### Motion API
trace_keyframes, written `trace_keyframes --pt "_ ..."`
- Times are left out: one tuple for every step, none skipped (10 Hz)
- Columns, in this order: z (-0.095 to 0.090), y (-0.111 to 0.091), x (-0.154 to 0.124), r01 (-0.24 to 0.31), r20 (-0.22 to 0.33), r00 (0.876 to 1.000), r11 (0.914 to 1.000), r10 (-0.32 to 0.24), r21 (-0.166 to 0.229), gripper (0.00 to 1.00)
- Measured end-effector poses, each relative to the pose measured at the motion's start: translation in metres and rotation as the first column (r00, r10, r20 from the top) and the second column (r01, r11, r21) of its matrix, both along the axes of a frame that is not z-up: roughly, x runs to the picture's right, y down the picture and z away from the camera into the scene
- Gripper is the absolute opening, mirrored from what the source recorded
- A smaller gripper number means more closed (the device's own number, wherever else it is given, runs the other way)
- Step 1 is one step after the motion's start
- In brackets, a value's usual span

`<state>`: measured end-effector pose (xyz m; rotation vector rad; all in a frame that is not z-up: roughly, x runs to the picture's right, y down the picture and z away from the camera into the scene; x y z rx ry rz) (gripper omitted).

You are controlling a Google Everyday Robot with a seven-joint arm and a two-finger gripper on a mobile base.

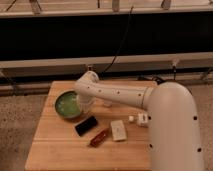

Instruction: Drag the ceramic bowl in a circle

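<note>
A dark wall with pale horizontal rails runs behind a wooden counter (60,145) that stands on a speckled floor. The robot's white arm (117,95) reaches in from the lower right, its bulky body filling that corner and hiding the counter's right edge. The gripper (82,103) sits at the arm's far end, down at the right rim of the bowl (67,105); the arm's wrist covers it, so I cannot tell whether the shut jaws touch the bowl. The bowl, green with a darker rim, lies on the counter's rear left part, its right side partly hidden by the arm.

Just in front of the bowl lies a black phone (86,125), tilted. Beside that is a reddish-brown bar (98,137), and next to it a pale block (118,130). A small white thing (140,118) near the arm's body is too blurred to make out.
</note>
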<state>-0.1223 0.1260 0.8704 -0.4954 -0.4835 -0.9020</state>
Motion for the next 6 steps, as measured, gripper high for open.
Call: trace_keyframes --pt "0.002 -0.002 0.001 -0.004 0.002 1.0 1.0 0.004 0.001 0.0" --pt "0.002 -0.001 0.004 -0.005 0.002 1.0 1.0 0.005 -0.004 0.0" --pt "0.001 -0.001 0.008 -0.008 0.005 1.0 0.9999 0.008 -0.008 0.0" --pt "0.002 -0.002 0.012 -0.011 0.007 1.0 0.9999 0.011 -0.01 0.0" --pt "0.002 -0.003 0.014 -0.014 0.009 1.0 0.9998 0.014 -0.013 0.0" --pt "0.003 -0.005 0.018 -0.015 0.009 1.0 0.9998 0.015 -0.015 0.0"
